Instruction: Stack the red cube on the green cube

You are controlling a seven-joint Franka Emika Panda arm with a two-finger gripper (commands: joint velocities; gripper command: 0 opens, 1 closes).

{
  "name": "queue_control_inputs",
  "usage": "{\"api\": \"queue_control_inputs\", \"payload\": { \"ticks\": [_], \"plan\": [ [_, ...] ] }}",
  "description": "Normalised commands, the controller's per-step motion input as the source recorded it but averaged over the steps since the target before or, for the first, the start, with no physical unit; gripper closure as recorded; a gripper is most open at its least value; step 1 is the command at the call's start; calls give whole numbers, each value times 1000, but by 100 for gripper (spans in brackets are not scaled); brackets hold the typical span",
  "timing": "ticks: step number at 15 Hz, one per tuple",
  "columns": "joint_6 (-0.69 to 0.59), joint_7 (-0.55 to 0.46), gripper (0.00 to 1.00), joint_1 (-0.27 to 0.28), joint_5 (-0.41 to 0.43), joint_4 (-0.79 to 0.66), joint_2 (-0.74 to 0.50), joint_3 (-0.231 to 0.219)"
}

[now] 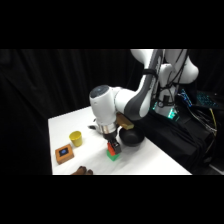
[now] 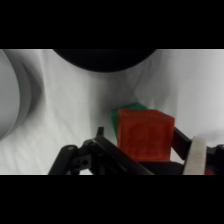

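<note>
In the side view the red cube (image 1: 114, 146) sits directly over the green cube (image 1: 113, 155) near the table's front edge. My gripper (image 1: 113, 144) comes down from above and is open at the red cube. In the wrist view the red cube (image 2: 145, 133) fills the space between the fingers of the gripper (image 2: 148, 150). Only a corner of the green cube (image 2: 125, 114) shows from behind and under it. I cannot tell whether the two cubes touch.
A yellow cup (image 1: 76, 138) and a brown flat block with a blue mark (image 1: 64, 153) stand to the left. A black bowl (image 1: 131, 137) lies just right of the cubes, seen also as the black bowl (image 2: 105, 59). A dark object (image 1: 82, 171) lies at the front edge.
</note>
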Motion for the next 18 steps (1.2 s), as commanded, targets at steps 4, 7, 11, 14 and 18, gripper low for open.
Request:
{"api": "queue_control_inputs", "payload": {
  "ticks": [4, 7, 11, 14, 18],
  "plan": [
    [-99, -23, 0, 25, 47, -146, -260, -10],
    [-154, -17, 0, 19, 63, -212, -367, 5],
    [-204, -38, 0, 2, 92, -197, -404, 26],
    [-237, -37, 0, -11, 98, -130, -404, 27],
    [-298, 18, 0, -11, 62, -5, -303, 13]
  ]
}}
